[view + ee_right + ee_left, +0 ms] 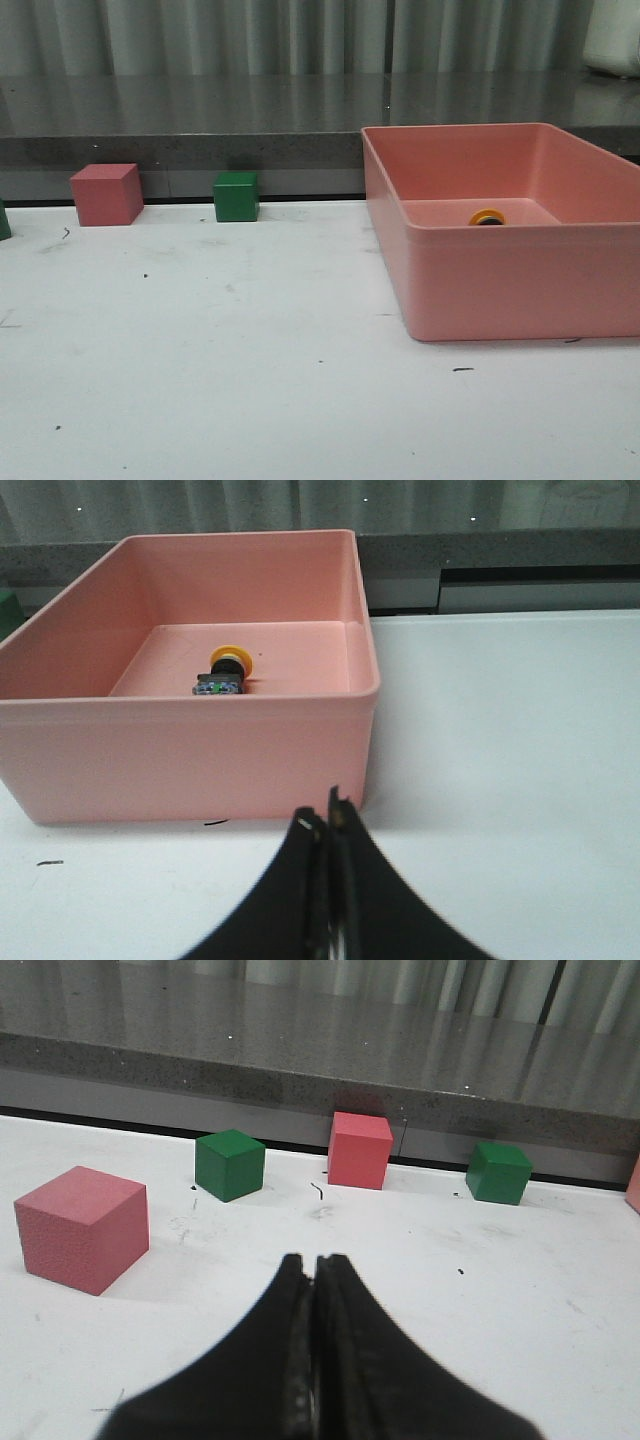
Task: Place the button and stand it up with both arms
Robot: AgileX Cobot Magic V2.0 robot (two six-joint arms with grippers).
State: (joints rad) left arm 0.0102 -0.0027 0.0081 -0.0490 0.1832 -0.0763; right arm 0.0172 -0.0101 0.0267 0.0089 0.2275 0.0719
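The button (224, 672) lies on its side on the floor of the pink bin (190, 750), its yellow cap toward the bin's back wall. In the front view only its yellow cap (487, 217) shows over the bin's near wall (520, 285). My right gripper (326, 816) is shut and empty, well above the table just outside the bin's near wall. My left gripper (312, 1263) is shut and empty over bare table, short of the cubes. Neither arm shows in the front view.
A red cube (106, 194) and a green cube (236, 196) stand at the table's back edge. The left wrist view shows two red cubes (84, 1227) (359, 1149) and two green cubes (230, 1164) (498, 1172). A dark ledge (200, 140) runs behind the table.
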